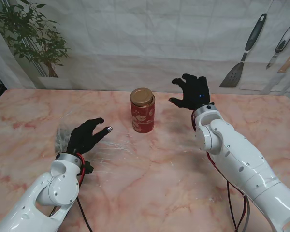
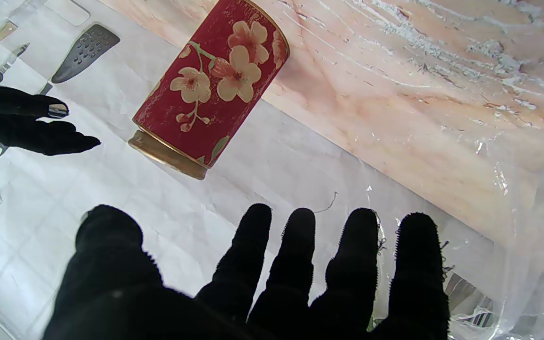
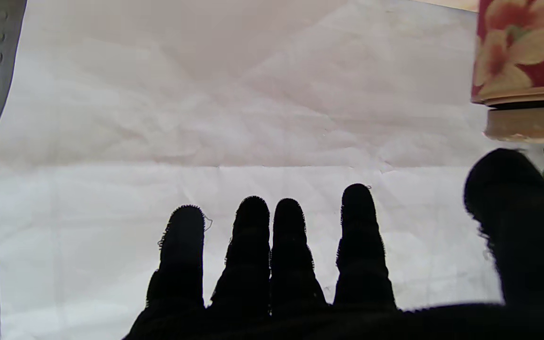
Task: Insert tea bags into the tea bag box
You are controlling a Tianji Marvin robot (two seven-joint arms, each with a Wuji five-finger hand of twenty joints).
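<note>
A red floral tea tin (image 1: 143,111) with a gold lid stands upright mid-table; it also shows in the left wrist view as the tin (image 2: 213,89) and in the right wrist view as the tin (image 3: 522,61). A clear plastic bag (image 1: 64,135) holding tea bags lies on the table under and left of my left hand (image 1: 87,135); the bag (image 2: 513,226) fills one side of the left wrist view. My left hand is open, fingers spread, holding nothing. My right hand (image 1: 192,92) hovers open to the right of the tin, apart from it.
Pink marble table (image 1: 150,169). A white backdrop behind it shows printed kitchen utensils (image 1: 244,50) at the right and a plant (image 1: 31,36) at the far left.
</note>
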